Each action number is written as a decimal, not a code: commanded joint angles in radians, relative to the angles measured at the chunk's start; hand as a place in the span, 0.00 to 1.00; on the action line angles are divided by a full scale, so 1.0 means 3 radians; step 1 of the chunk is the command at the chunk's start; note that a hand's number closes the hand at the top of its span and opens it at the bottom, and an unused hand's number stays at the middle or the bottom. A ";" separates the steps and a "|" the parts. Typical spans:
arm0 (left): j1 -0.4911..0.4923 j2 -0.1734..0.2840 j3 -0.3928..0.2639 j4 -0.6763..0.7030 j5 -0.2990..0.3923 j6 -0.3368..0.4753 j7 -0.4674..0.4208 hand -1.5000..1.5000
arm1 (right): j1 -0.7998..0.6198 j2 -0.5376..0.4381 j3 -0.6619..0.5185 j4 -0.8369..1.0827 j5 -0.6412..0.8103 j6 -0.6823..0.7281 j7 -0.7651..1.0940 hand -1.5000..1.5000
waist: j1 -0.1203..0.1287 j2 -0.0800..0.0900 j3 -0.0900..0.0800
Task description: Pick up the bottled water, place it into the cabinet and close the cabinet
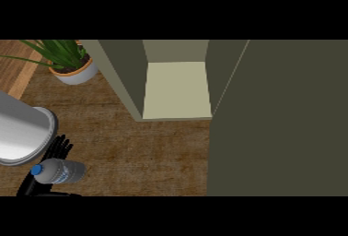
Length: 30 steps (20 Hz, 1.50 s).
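Meanwhile, the left robot hand (54, 148) is open beside the bottle (58, 171), which stands on the counter (142, 156) well left of the open cabinet (176, 90). Shelf unfilled, door (279, 120) still ajar: grasping, placing and closing remain.

A single head view looks steeply down on the brown wooden desk (149, 147), close above the open olive-green cabinet (176, 87) at centre.

Left hand (53, 150) has its fingers (62, 144) stretched out beside the bottled water (60, 171) low on the brown desk (142, 152), cabinet (176, 90) standing open, potted plant (71, 62) beside it.
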 commanded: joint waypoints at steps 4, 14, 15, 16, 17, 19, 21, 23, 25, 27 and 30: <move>-0.0167 0.0030 -0.0066 0.0406 0.0110 -0.0402 -0.0482 0.00 | 0.0159 -0.0104 -0.0008 -0.0387 -0.0072 0.0019 0.0100 0.00 | 0.0022 -0.0005 0.0003; -0.0459 0.0000 0.0003 0.0943 0.0342 -0.0484 -0.0628 1.00 | 0.0221 -0.0114 0.0078 -0.0414 0.0028 -0.0022 0.0047 0.00 | 0.0008 0.0005 -0.0005; -0.0500 -0.0117 -0.0047 0.0932 0.0325 -0.0377 -0.0567 1.00 | 0.0283 -0.0159 -0.0053 -0.0269 -0.0093 0.0049 -0.0116 0.00 | -0.0004 -0.0007 0.0003; -0.0600 0.0013 -0.0012 0.0964 0.0384 -0.0515 -0.0510 1.00 | 0.0181 -0.0109 -0.0060 -0.0194 -0.0112 0.0005 -0.0090 0.00 | 0.0009 0.0001 0.0002; -0.0543 -0.0004 -0.0080 0.1016 0.0303 -0.0474 -0.0632 1.00 | 0.0197 -0.0102 0.0010 -0.0191 -0.0010 0.0002 -0.0121 0.00 | 0.0004 0.0001 0.0000; -0.0554 -0.0002 -0.0109 0.0993 0.0290 -0.0409 -0.0700 1.00 | 0.0288 -0.0217 -0.0164 -0.0328 -0.0185 0.0078 -0.0107 0.00 | 0.0000 0.0000 0.0001; -0.0498 -0.0369 -0.0116 0.0965 0.0318 -0.0049 -0.0823 1.00 | 0.0249 -0.0142 -0.0057 -0.0123 -0.0072 0.0067 -0.0255 0.00 | -0.0001 -0.0007 0.0003; -0.0565 -0.0618 -0.0073 0.0893 0.0398 0.0288 -0.0772 1.00 | 0.0192 -0.0172 -0.0195 -0.0133 -0.0179 0.0052 -0.0166 0.00 | 0.0033 -0.0006 0.0008; -0.0632 -0.0831 -0.0076 0.0884 0.0544 0.0636 -0.0712 1.00 | 0.0334 -0.0210 -0.0122 -0.0249 -0.0137 0.0113 -0.0223 0.00 | 0.0002 -0.0017 0.0007; -0.0638 -0.0838 -0.0242 0.0842 0.0588 0.0748 -0.0873 1.00 | 0.0276 -0.0172 -0.0079 -0.0141 -0.0105 0.0101 -0.0263 0.00 | 0.0013 -0.0019 0.0009; -0.0742 -0.0845 -0.0385 0.0856 0.0744 0.0734 -0.0742 1.00 | 0.0271 -0.0119 0.0063 -0.0193 -0.0061 0.0028 -0.0158 0.00 | 0.0028 -0.0012 0.0008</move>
